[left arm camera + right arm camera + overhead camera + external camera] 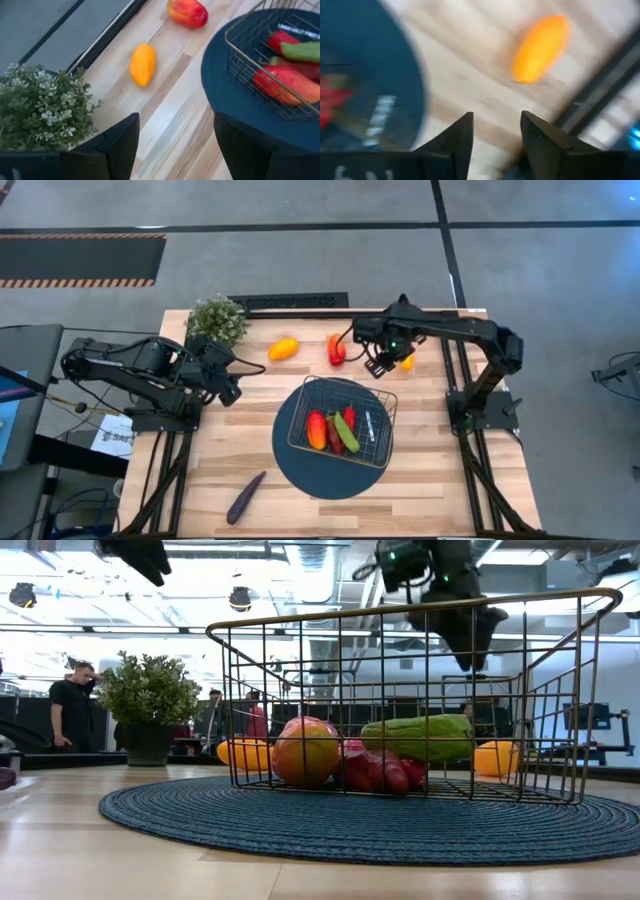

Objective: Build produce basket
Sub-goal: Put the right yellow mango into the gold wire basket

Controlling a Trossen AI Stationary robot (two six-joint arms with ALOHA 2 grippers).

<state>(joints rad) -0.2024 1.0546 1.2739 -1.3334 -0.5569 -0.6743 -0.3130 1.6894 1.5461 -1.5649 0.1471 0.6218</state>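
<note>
Four produce pieces in basket, we count; four left on worktop. Right gripper upper centre, left gripper centre left; jaws released, empty.

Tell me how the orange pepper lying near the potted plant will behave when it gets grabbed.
The orange pepper is smooth and oval, so it may roll or slip sideways if nudged. It looks small and probably light. It lies alone on bare table, so nothing would stop a roll.
</note>
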